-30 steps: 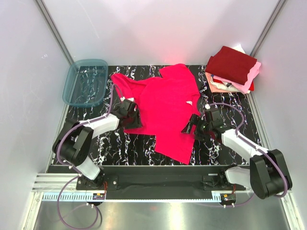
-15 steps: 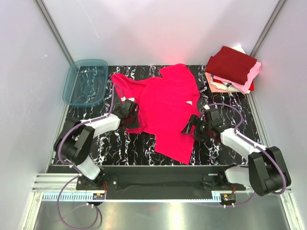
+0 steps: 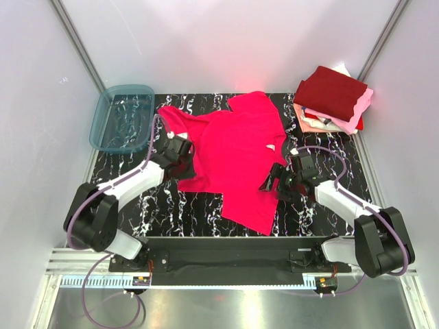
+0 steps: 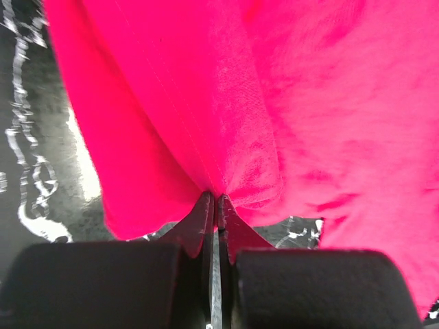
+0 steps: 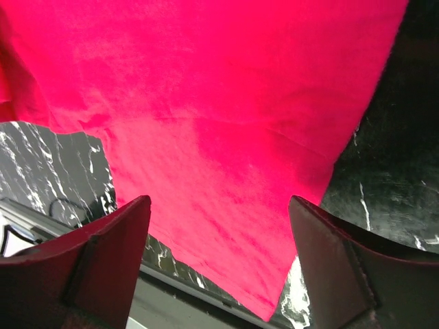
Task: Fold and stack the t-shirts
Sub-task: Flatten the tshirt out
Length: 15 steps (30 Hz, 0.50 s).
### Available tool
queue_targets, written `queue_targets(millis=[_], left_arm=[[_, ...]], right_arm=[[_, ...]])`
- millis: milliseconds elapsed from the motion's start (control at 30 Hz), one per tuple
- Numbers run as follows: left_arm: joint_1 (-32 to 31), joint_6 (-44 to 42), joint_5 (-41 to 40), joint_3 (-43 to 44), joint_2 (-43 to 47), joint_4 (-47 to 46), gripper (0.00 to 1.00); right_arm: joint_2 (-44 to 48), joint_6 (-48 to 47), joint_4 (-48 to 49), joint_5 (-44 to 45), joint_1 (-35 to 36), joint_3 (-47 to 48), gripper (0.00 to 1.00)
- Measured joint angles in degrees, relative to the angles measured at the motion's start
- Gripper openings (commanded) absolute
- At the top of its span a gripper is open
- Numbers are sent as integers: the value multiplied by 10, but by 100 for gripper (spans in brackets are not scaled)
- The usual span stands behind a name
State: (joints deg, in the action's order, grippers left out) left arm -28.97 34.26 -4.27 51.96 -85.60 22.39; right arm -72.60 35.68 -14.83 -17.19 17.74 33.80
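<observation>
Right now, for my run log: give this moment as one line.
left gripper: shut on pinkish-red t-shirt edge | right gripper: open, at its right edge | folded stack: far-right corner

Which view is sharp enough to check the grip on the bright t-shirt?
Top external: even light, sharp, a pink cast on the back wall behind the bright t-shirt. Left wrist: weave crisp where the left gripper pinches it; finger bases dark, soft. Right wrist: red saturated, open right gripper tinted red, soft.

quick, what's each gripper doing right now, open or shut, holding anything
left gripper: shut, pinching a fold of the bright pinkish-red t-shirt
right gripper: open, jaws wide over the same t-shirt, gripping nothing
</observation>
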Motion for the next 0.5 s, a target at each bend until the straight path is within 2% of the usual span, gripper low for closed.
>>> queue_targets(millis=[267, 500], left_arm=[[13, -6, -23, 16, 88, 57, 0], [75, -16, -19, -28, 160, 72, 9]], right_arm=[[1, -39, -103, 12, 0, 63, 86], [8, -46, -144, 13, 1, 73, 89]])
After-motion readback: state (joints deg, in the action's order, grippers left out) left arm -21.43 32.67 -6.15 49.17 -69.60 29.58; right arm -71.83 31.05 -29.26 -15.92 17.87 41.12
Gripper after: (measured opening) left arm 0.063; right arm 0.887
